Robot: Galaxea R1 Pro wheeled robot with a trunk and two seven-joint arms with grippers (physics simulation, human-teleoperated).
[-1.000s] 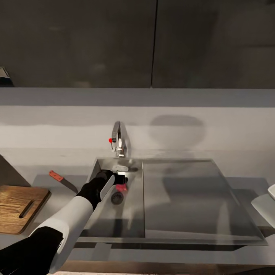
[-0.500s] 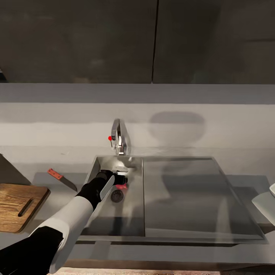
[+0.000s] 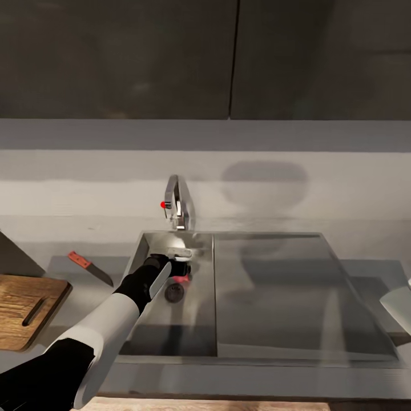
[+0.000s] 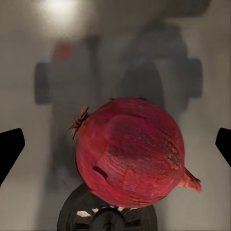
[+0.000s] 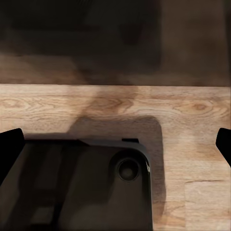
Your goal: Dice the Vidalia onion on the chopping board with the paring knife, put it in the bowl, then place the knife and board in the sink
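Observation:
The onion (image 4: 130,151), round and red-skinned, lies in the sink (image 3: 154,325) basin next to the black drain (image 4: 108,219). My left gripper (image 4: 115,147) is open, with a dark fingertip on each side of the onion and a gap between them and its skin. In the head view my left gripper (image 3: 181,267) reaches down into the basin just over the onion (image 3: 181,279). The paring knife (image 3: 90,267) lies on the countertop (image 3: 85,285) left of the sink. The chopping board (image 3: 25,308) sits at the left edge. My right gripper (image 5: 115,144) is open over a wooden floor.
The chrome tap (image 3: 177,205) with its red knob stands behind the basin. The flat drainboard (image 3: 285,297) spreads to the right. The white bowl (image 3: 398,305) is cut off by the right edge. Dark wall cabinets hang above. A dark part of the robot (image 5: 82,187) lies under my right gripper.
The whole head picture has drifted a little up and to the left, so the camera moved. My left gripper has stayed over the onion in the basin, still open.

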